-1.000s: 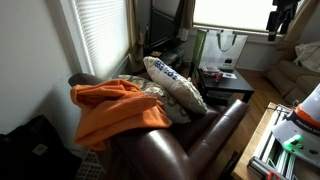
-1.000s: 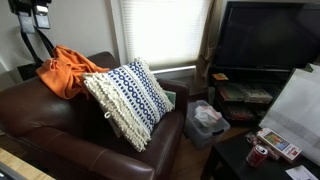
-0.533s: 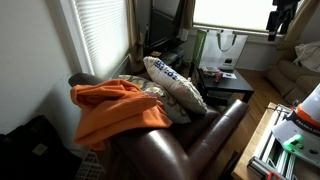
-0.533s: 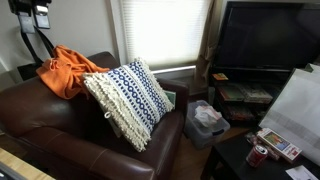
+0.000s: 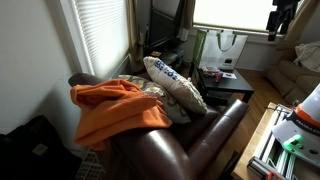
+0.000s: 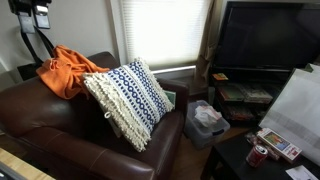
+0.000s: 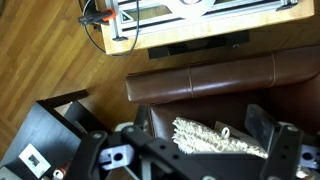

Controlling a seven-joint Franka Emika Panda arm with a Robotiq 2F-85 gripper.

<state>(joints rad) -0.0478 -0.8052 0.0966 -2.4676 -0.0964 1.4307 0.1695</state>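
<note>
- Two fingers [image 7: 282, 150] of my pincer [image 7: 185, 152] stand wide apart along the bottom edge of the wrist view; the pincer is open and grips nothing
- Nearest to me is the patterned pillow [image 7: 220, 140], white with dark blue marks; it shows in the gap between my fingers but lies well below them, untouched
- From my wrist its long axis runs left to right across the picture, roughly in line with the span from one finger to the other
- Both exterior views show the patterned pillow [image 5: 175, 85] [image 6: 128, 100] on the seat of a brown leather armchair [image 6: 60, 135], propped against the backrest
- It stands tilted rather than square, with one corner uppermost and its patterned face turned out toward the front of the seat in an exterior view [image 6: 128, 100]
- Seen from the side in an exterior view [image 5: 175, 85], its long axis slants from the backrest down toward the seat's front edge
- Over the top of the armchair [image 5: 205, 135] hangs an orange blanket [image 5: 115, 110], bunched and spilling down the outer side, just beside the pillow; I cannot tell whether the two touch
- Beyond the chair stand a black low table [image 5: 228, 84] and a dark television [image 6: 265, 35]
- At the top of my wrist view a wooden-topped cart [image 7: 180, 30] stands just beyond the armchair [image 7: 200, 80]
</note>
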